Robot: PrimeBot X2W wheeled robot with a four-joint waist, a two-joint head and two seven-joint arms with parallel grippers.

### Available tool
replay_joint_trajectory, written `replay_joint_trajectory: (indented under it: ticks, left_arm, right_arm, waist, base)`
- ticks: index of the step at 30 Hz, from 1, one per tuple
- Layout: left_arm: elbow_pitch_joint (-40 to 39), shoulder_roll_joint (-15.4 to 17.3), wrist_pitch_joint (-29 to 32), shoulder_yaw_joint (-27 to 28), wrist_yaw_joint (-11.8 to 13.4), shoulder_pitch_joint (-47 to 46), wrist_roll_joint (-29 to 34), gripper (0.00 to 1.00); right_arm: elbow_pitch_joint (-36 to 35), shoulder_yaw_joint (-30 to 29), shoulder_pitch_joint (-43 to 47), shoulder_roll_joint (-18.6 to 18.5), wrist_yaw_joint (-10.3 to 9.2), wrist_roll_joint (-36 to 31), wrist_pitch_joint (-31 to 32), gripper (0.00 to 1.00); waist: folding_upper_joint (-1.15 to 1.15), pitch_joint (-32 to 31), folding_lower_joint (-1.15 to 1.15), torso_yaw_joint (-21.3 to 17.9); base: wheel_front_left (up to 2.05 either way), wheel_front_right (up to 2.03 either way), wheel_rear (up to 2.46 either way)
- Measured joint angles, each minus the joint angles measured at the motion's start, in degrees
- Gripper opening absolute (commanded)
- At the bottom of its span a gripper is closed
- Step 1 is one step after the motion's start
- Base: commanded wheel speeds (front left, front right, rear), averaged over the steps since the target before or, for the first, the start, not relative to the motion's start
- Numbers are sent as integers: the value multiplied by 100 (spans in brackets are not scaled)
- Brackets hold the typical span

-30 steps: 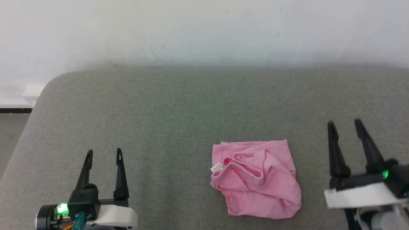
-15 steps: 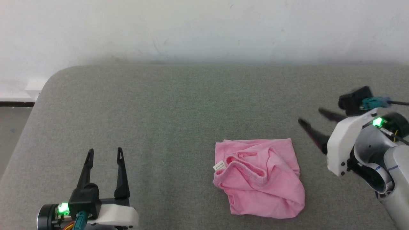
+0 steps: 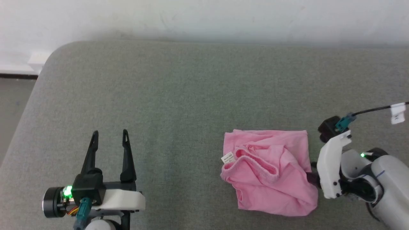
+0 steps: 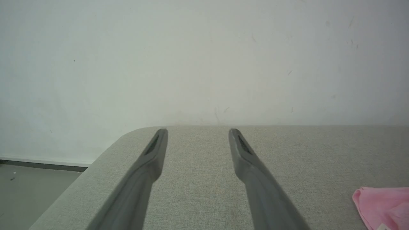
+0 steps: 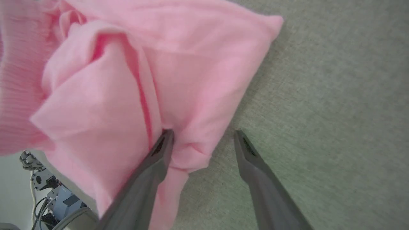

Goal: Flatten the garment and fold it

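One garment, two hands, one desk. The garment is a single light-pink piece of thin cloth, crumpled into a rough square with a gathered hem curling across its top. In the head view it lies toward 4 o'clock of the picture's middle, flat on the desk.

The left hand sits at 7 o'clock, well apart from the cloth, its two dark fingers spread wide and holding nothing. The right hand comes in at the garment's 3 o'clock edge. Its two fingers are also spread apart. In the right wrist view one fingertip touches a fold of the pink cloth and the other lies over bare desk just beside it, with the cloth's edge between them. Nothing is clamped. Each wrist carries one green light.

The desk is covered in grey-green woven fabric, with a rounded corner at 10 o'clock. Behind it, at 12 o'clock, stands a pale scuffed wall. A grey floor with a dark skirting strip shows at 9 o'clock.

One small white label is sewn at the garment's 9 o'clock edge; its print is too small to read. A blank-looking white tag hangs on the right arm's black cable.
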Motion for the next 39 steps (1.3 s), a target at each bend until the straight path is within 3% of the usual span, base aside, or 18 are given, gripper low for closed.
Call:
replay_joint_trajectory:
  ticks: [3,7,9,15,20,29,34,39]
  left_arm:
    - [3,-22,0,-41,-2,-84,0,100]
    - [10,-44,0,-48,-1,-155,0,100]
    - [14,-51,0,-30,0,-154,2,100]
    - [67,-45,0,5,-1,-145,7,100]
    - [69,-23,0,62,-7,-111,7,100]
    - [-149,16,0,253,59,63,13,100]
    - [-311,126,0,355,68,-104,63,100]
    - [-510,338,1,447,81,-425,142,100]
  right_arm:
    - [274,138,4,147,0,79,-86,100]
    - [268,417,-20,29,-1,112,-259,100]
    - [230,508,-35,-45,0,159,-394,1]
    - [157,783,-117,-69,-1,325,-928,0]
    - [-374,1046,-125,-255,-1,368,-1304,0]
    - [-1426,1020,-326,-1129,1,238,-1470,0]
    - [-1377,867,-611,-1586,2,-250,-1599,0]
    - [-826,759,-1101,-1940,2,-987,-1757,0]
  waist:
    - [0,161,0,78]
    - [0,318,-1,192]
    - [0,372,-2,225]
    - [0,332,0,147]
    - [0,181,0,-70]
    - [0,138,-1,-795]
    - [0,327,-1,-1268]
    - [0,744,0,-1599]
  base:
    - [0,0,0]
    - [0,0,0]
    - [0,0,0]
    - [0,0,0]
    - [0,0,0]
    - [0,0,0]
    - [0,0,0]
    - [0,0,0]
